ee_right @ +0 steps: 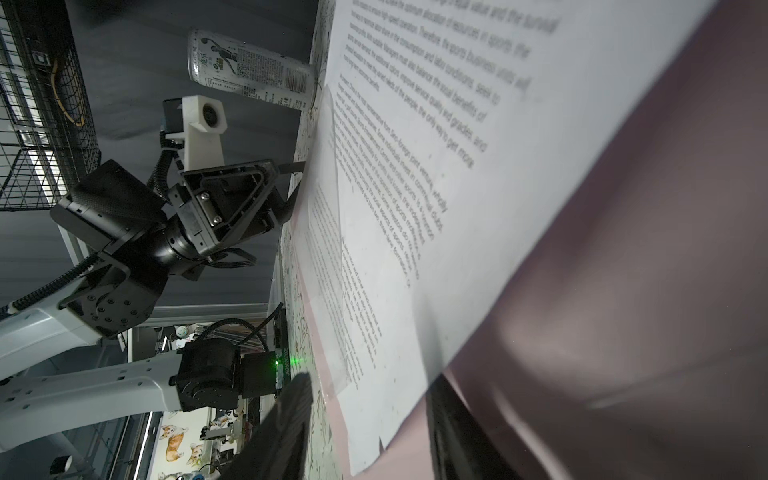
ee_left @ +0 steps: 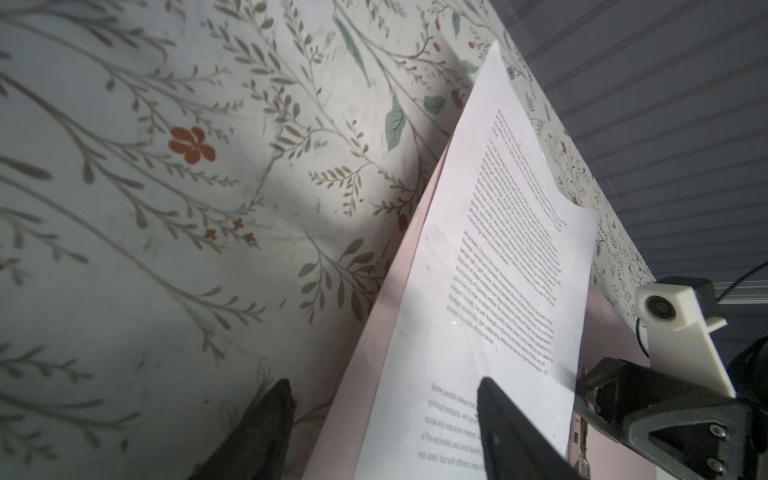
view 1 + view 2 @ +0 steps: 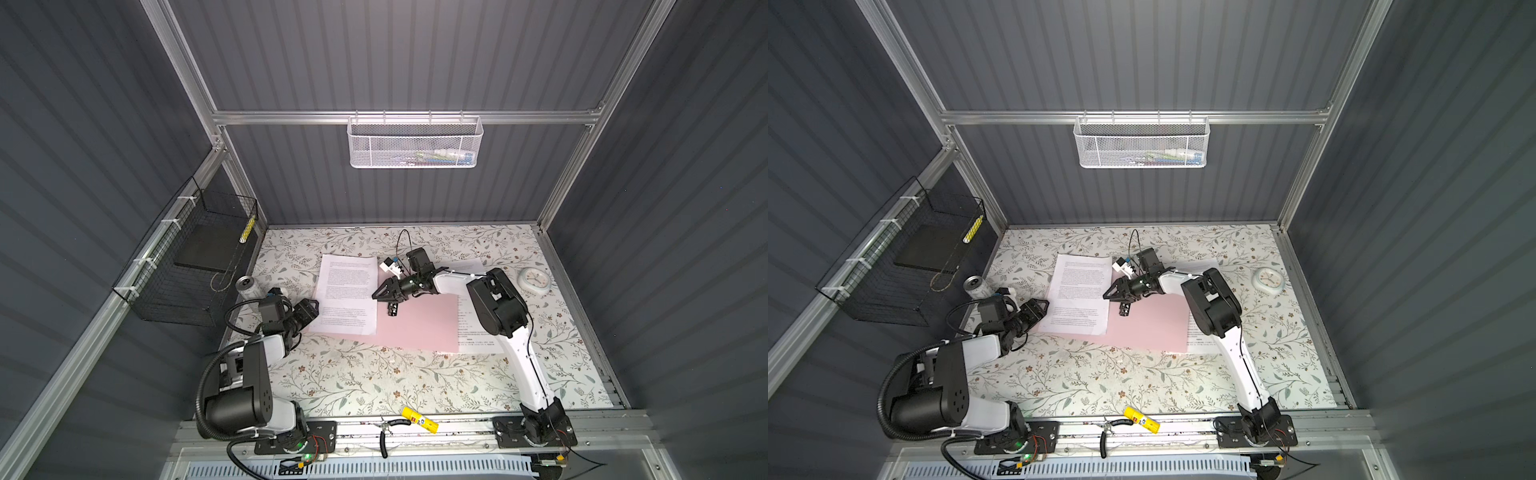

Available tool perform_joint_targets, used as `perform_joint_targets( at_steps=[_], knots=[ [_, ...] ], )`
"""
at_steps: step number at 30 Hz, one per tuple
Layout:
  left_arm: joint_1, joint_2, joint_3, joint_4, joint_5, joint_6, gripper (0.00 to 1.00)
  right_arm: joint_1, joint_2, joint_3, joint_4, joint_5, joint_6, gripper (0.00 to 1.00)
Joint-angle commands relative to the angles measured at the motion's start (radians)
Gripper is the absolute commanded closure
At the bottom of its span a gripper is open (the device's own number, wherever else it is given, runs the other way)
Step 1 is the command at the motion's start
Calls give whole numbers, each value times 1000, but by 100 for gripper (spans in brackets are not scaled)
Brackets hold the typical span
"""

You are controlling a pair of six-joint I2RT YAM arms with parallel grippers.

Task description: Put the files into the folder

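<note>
Folder (image 3: 415, 328) lay open and flat on the desk (image 3: 374, 386), pale pink face up, midway out from my bases. My left pincer (image 2: 384, 386) sat low at its left edge, jaws apart with nothing clamped, one tip over the desk and one over the printed sheet (image 3: 347, 291). That sheet rested on the folder's left part, its far end overhanging onto the desk. My right pincer (image 3: 377, 296) hovered at the sheet's right edge, just beside the black clip (image 3: 392, 309), jaws partly apart; I could see no grip on the paper. A second sheet (image 3: 478, 332) showed past the folder's right side, apparently tucked beneath it, under my right arm. Farther off stood a can (image 3: 245, 286) and a white clock (image 3: 535, 280).

I judged the step to be seating the printed sheet. Doing it well meant pinching only paper, not the pink cover beneath, then drawing it nearer until its edges squared with the folder. Thin paper would buckle if pushed, so a flat, slow pull seemed wise.
</note>
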State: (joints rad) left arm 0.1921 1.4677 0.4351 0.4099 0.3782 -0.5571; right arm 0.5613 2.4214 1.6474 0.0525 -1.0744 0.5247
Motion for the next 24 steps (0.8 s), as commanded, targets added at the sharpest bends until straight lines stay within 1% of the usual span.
perform_joint_targets(
  at_steps=[1,4,9,12,15,16,17,20,21,24],
  knots=[
    [14,36,0,63,116,-18,40,7,40,-17,-27,14,-1,52],
    [30,32,-14,86,151,-40,51,6,43,-15,-26,14,0,53],
    [35,-22,-30,73,169,-54,58,6,44,-15,-23,10,5,53],
    [34,-50,-32,55,157,-47,66,6,46,-15,-23,10,5,53],
    [35,-49,-32,57,162,-47,77,7,48,-14,-24,10,8,54],
    [35,-43,-32,57,163,-47,83,5,50,-14,-23,10,9,54],
    [35,-36,-30,58,167,-47,87,5,49,-15,-23,10,9,54],
    [35,-17,-30,73,183,-50,95,6,48,-14,-23,9,11,55],
    [35,-14,-31,74,184,-52,100,6,48,-14,-24,10,13,55],
    [35,-27,-38,76,183,-53,100,5,48,-15,-20,14,20,55]
  ],
)
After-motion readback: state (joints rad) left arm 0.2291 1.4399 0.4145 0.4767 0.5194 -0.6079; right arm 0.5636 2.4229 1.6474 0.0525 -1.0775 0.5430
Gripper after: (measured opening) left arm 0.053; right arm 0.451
